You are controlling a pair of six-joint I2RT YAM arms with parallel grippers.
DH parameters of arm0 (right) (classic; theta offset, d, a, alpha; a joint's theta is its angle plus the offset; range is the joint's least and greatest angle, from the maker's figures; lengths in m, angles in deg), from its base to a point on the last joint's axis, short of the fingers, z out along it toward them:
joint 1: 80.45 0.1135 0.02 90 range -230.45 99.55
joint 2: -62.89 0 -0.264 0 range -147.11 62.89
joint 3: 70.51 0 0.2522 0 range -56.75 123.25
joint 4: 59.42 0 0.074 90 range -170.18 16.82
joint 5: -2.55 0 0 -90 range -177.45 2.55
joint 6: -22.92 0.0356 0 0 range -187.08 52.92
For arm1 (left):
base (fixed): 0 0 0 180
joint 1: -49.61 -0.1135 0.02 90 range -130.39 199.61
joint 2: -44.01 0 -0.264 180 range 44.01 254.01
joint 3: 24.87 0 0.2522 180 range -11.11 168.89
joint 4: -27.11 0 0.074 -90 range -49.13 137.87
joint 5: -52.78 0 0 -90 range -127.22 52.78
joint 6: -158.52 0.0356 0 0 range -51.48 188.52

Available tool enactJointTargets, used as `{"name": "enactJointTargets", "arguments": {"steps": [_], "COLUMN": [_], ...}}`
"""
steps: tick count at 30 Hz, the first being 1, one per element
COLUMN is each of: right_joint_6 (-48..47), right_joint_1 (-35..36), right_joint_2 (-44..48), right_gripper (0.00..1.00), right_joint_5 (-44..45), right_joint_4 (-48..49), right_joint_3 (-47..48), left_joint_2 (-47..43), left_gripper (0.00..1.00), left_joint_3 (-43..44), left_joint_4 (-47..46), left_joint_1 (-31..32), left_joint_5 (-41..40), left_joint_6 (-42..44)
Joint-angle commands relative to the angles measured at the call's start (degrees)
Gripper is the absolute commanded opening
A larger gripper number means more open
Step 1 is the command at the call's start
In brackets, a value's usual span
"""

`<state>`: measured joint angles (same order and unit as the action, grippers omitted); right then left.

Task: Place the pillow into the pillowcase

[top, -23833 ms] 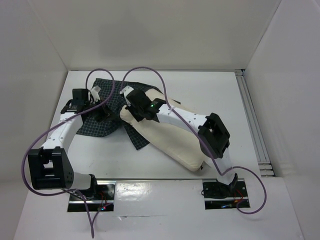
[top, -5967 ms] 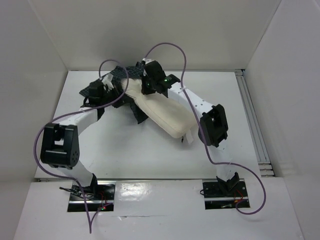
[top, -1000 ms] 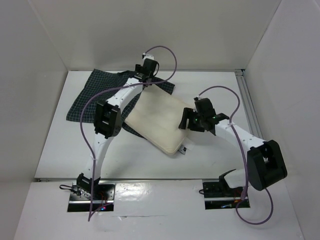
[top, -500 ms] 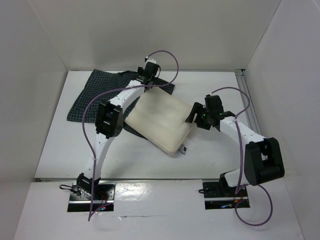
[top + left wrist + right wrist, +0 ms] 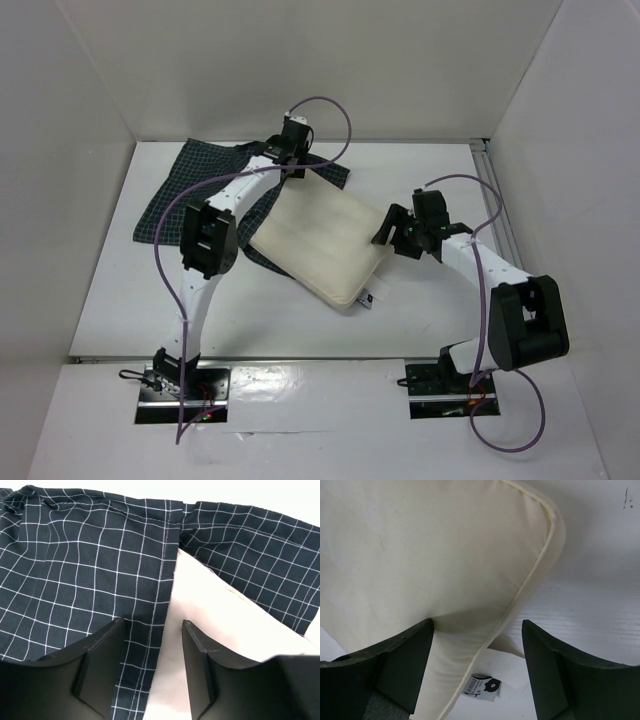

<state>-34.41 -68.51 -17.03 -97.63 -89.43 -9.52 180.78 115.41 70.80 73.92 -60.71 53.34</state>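
**While the pillow lies outside the case: handling and clearance**

Though both arms are at the pillow (image 5: 320, 245), neither holds anything. The left end effector (image 5: 152, 630) hangs open at the pillow's far corner, jaws either side of the case (image 5: 185, 190) hem (image 5: 162, 605). The right end effector (image 5: 477, 630) stands open astride the pillow's right edge, near its tag (image 5: 482, 686); no pinch is seen.

Location: the pillow lies flat on the surface (image 5: 450, 180). Its far-left end overlaps the case, which spreads out left of the pillow. Whether that corner is inside the mouth cannot be told.

Handling, as judged: the pillow is light, soft and bulky, and will likely sag and buckle. It is best taken at the piped edge or a corner. The case is thin and floppy, so take one layer at the hem to hold the mouth open.

Clearance: there is open surface right of the pillow and nearer than it. The walls (image 5: 60, 150) beyond the case limit leftward and far travel.
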Motion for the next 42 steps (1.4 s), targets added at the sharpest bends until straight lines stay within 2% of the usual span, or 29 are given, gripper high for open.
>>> {"name": "enactJointTargets", "arguments": {"steps": [1,3,5,7,8,10,11,15,17,20,22,23,24,29,31,37,40,42], "right_joint_6": [-1.3,-1.3,-1.3,-1.8,-1.8,-1.8,-1.8,-2.3,-2.9,-3.4,-3.4,-3.4,-4.0,-4.5,-5.8,-7.1,-7.1,-3.9], "right_joint_1": [-0.3,-0.3,-0.3,-0.3,-0.3,-0.3,-0.3,-0.3,-0.3,-0.3,-0.3,-0.3,-0.3,0.3,0.8,2.6,3.1,4.1], "right_joint_2": [-0.3,-2.0,-2.7,-4.3,-5.1,-8.1,-8.9,-10.3,-10.8,-10.8,-11.6,-13.0,-13.0,-11.0,-9.2,1.2,4.8,4.8], "right_gripper": [0.78,0.78,0.77,0.76,0.74,0.74,0.74,0.74,0.73,0.52,0.28,0.08,0.02,0.0,0.0,0.0,0.0,0.0], "right_joint_5": [-1.4,-3.6,-6.9,-10.3,-14.0,-16.4,-18.5,-20.3,-19.7,-19.7,-20.5,-21.1,-21.6,-22.8,-23.3,-24.5,-24.5,-23.8], "right_joint_4": [3.0,4.0,5.8,9.4,10.6,12.1,13.1,15.9,15.9,15.9,16.4,16.4,16.4,17.0,15.2,7.4,5.9,9.5], "right_joint_3": [0.5,1.0,1.0,0.5,0.5,1.2,1.2,1.7,1.7,2.3,3.7,4.7,7.2,14.9,17.8,18.4,16.4,11.3], "left_joint_2": [0.9,2.9,3.4,3.4,3.4,2.3,2.3,1.7,1.7,1.0,-2.6,-4.1,-5.4,-8.1,-10.5,-18.2,-19.9,-14.4], "left_gripper": [0.61,0.56,0.44,0.36,0.25,0.2,0.12,0.0,0.0,0.0,0.0,0.0,0.0,0.0,0.0,0.0,0.0,0.0], "left_joint_3": [2.9,4.5,5.8,5.8,6.5,6.5,6.5,6.5,6.5,6.5,3.8,2.3,0.6,3.6,3.0,0.1,-1.7,1.3], "left_joint_4": [2.0,3.1,3.1,3.1,3.1,3.1,3.1,3.1,3.1,3.1,1.5,0.1,-1.1,1.9,2.6,7.5,7.5,6.7], "left_joint_1": [0.5,0.5,0.5,0.5,0.5,-0.7,-0.7,-2.0,-2.5,-2.5,-2.5,-1.9,-1.9,2.7,2.8,2.8,3.8,4.3], "left_joint_5": [0.0,-2.5,-3.8,-3.8,-3.8,-3.0,-1.1,-0.5,-1.0,-0.1,11.5,17.1,25.0,36.7,41.8,55.3,55.8,50.9], "left_joint_6": [0.6,1.1,1.6,1.6,1.6,1.6,1.1,1.1,1.1,1.1,3.0,3.9,3.9,4.5,3.3,-2.0,-3.9,-7.2]}}
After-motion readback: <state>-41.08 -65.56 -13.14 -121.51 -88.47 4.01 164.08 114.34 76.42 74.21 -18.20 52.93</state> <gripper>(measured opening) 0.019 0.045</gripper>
